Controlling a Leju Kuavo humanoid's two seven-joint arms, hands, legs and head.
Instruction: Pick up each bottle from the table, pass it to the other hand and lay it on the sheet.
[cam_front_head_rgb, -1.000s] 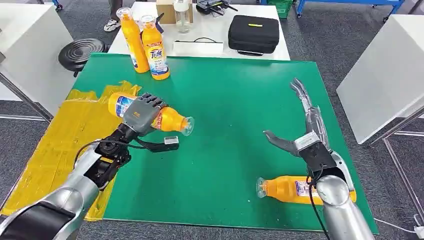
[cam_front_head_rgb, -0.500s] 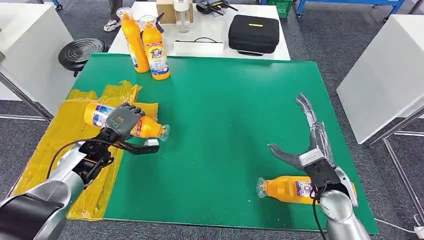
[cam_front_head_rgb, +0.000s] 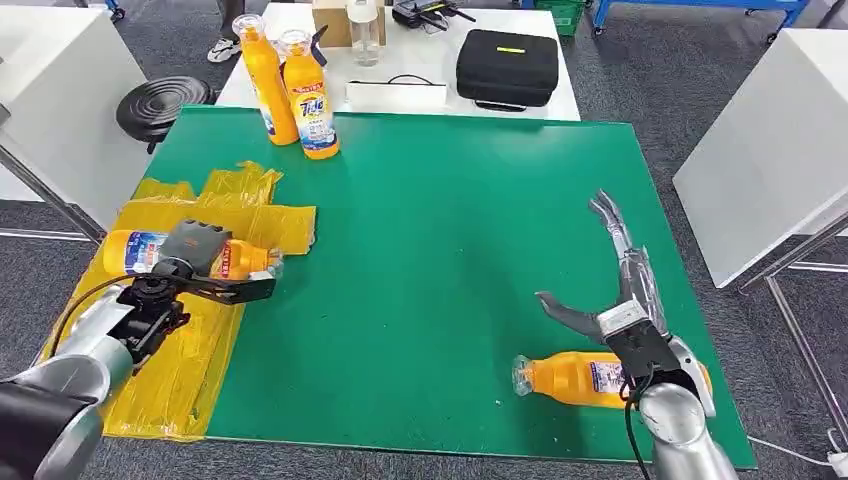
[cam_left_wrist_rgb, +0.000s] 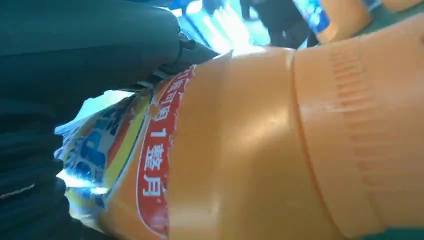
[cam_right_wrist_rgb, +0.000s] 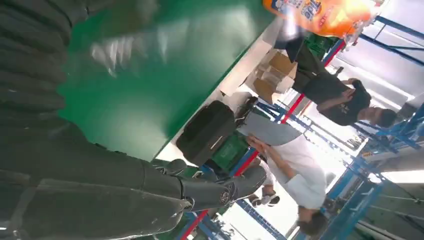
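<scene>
Now that my left hand (cam_front_head_rgb: 195, 247), still grasping its orange bottle (cam_front_head_rgb: 140, 252), has swung from the green counter (cam_front_head_rgb: 430, 240) over the yellow sheet (cam_front_head_rgb: 190, 350), laying-down follows; my right hand (cam_front_head_rgb: 612, 290) hangs released above the second bottle (cam_front_head_rgb: 575, 378).

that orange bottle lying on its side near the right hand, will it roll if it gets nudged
Probably. The orange plastic bottle lies on its side on the smooth green table, and its round body should roll easily. It looks rigid enough to keep its shape in a grip, and the glossy plastic may be a little slippery. The open right hand hovers beyond it without touching.
</scene>
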